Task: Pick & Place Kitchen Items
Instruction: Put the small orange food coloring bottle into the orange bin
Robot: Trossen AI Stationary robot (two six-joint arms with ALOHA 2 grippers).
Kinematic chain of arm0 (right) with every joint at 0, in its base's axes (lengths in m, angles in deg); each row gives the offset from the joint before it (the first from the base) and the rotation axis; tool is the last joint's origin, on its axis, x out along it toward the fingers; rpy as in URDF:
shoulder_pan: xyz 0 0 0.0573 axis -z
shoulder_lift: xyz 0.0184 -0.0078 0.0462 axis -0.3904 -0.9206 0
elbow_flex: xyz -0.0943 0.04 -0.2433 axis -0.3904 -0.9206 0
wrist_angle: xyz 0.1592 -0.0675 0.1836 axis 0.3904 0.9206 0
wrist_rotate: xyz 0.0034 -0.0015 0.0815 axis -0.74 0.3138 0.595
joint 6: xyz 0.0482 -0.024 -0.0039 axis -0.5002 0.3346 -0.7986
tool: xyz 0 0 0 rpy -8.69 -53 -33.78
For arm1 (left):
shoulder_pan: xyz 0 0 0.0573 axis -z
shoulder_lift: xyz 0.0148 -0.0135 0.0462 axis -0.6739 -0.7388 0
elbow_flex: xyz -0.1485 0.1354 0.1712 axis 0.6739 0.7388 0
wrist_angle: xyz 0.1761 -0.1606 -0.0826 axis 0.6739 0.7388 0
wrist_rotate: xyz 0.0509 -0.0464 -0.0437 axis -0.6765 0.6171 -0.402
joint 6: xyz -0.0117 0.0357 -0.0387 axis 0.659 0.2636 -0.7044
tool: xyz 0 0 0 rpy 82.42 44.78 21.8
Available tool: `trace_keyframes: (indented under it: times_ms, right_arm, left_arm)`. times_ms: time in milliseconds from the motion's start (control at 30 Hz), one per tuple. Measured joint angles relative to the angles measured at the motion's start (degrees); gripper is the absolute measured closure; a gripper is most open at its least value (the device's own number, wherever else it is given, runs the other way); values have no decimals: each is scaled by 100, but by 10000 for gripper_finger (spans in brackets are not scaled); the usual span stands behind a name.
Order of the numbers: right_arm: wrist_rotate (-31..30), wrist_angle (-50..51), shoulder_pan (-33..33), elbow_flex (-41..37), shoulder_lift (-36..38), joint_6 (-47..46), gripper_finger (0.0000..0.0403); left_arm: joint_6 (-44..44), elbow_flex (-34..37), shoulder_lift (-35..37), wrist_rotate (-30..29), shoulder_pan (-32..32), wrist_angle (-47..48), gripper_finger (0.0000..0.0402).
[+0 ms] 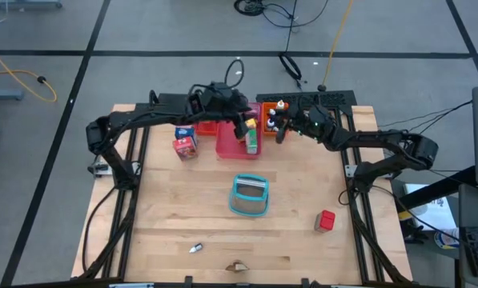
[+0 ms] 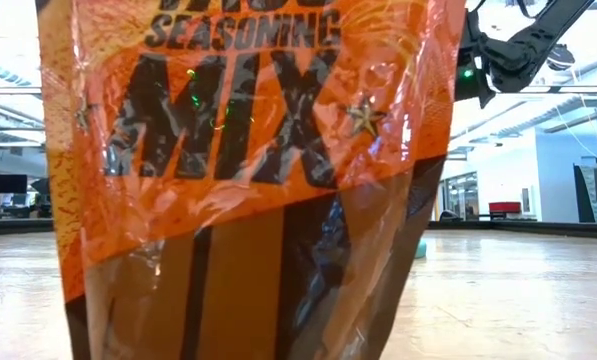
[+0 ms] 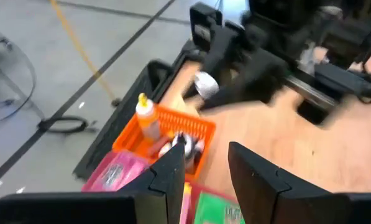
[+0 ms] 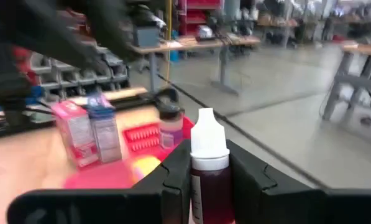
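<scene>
My right gripper (image 4: 205,155) (image 1: 277,126) is over the orange tray (image 1: 269,128) and is shut on a small dark-red dropper bottle (image 4: 207,180) with a white cap (image 3: 205,84). My left gripper (image 3: 207,149) (image 1: 245,126) hangs open over the pink tray (image 1: 230,146), with nothing between its fingers. A green carton (image 1: 252,142) and a yellow item (image 1: 250,125) stand in the pink tray. An orange bottle (image 3: 149,119) stands in the orange tray. Two cartons (image 1: 185,140) stand on the table beside the red tray (image 1: 208,126). A red cube (image 1: 327,220) lies near the right edge. My right gripper pinches the dropper bottle by its body (image 4: 197,186), just below the cap, between the two fingers (image 4: 173,186). The white cap (image 4: 207,134) sticks out past the fingertips. In the left wrist view the bottle is off the table, beside the orange tray.
A teal wire basket (image 1: 249,195) sits mid-table. Small items lie near the near edge (image 1: 195,248) (image 1: 237,266). An orange seasoning-mix packet (image 2: 248,170) fills the low view. Bare wood (image 1: 166,208) lies left of the basket.
</scene>
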Motion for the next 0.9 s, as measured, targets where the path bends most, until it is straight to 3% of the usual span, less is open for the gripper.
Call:
trace_keyframes:
  times_ms: [300, 600, 900]
  right_arm:
    - [-13, 476, 492, -11, -13, -145, 340]
    - [-31, 445, 758, -11, -22, -252, 340]
    - [-22, -120, 1002, -9, -864, -462, 339]
  left_arm:
    - [-166, -2, 192, -135, 164, 783, 275]
    - [-157, -4, 128, -138, 822, 1150, 275]
    - [-78, -4, 127, -728, 1466, 1275, 275]
